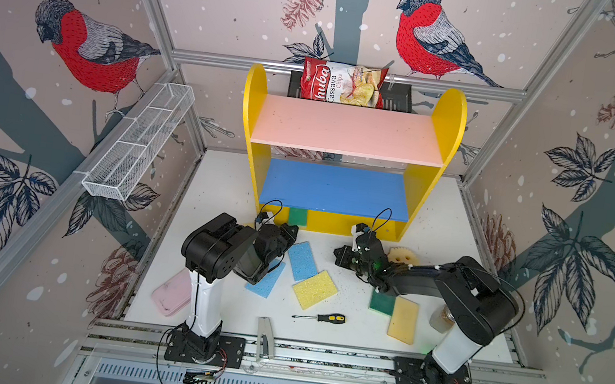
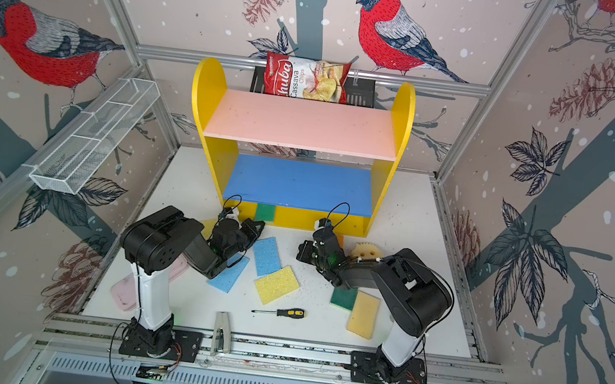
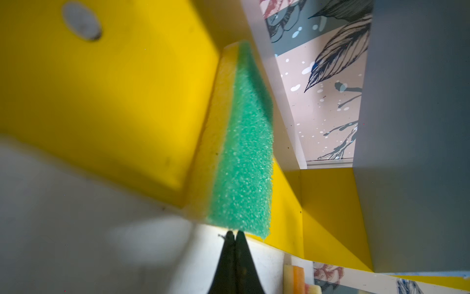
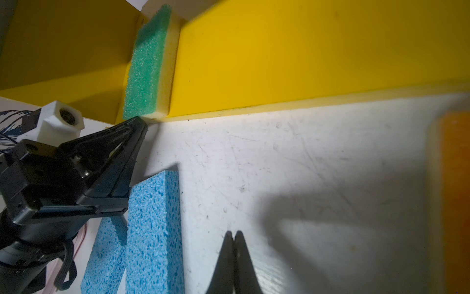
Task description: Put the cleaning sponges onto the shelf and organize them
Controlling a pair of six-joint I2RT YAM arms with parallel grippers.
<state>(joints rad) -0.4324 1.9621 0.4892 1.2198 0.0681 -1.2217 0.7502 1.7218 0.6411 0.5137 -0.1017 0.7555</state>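
Sponge (image 3: 241, 152) on shelf (image 1: 334, 222) looks light, squashy, best pinched across its near edge; left tool (image 3: 234, 233) and right tool (image 4: 234, 233) sit closed, empty.

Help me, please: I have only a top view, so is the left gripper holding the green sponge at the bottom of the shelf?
Observer: No. The left wrist view shows the left gripper shut and empty, its tips right at the near edge of the green sponge.
Operator: Thank you. Is that sponge green all through?
Observer: No, a yellow layer lies under the green, against the shelf.
Operator: And the right gripper?
Observer: Its wrist view shows the right gripper shut with nothing in it.
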